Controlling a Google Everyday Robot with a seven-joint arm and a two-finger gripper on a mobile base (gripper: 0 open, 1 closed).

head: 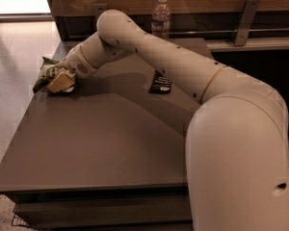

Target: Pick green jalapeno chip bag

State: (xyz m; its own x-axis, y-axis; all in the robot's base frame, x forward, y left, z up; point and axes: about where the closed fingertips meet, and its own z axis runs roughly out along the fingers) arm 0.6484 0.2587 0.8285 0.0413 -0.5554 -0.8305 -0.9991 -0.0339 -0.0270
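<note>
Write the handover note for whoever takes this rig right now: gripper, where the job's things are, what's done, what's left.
Gripper: down at the far left edge of the table, right against the green jalapeno chip bag. A firm hold is not confirmed.
Bag: at the table's left edge, partly hidden by the gripper; it does not look lifted.
Others: black packet flat mid-table, water bottle upright at the back; both well apart from the bag.
Done: the reach to the bag.
Left: confirm the grasp, then lift the bag off the table.
</note>
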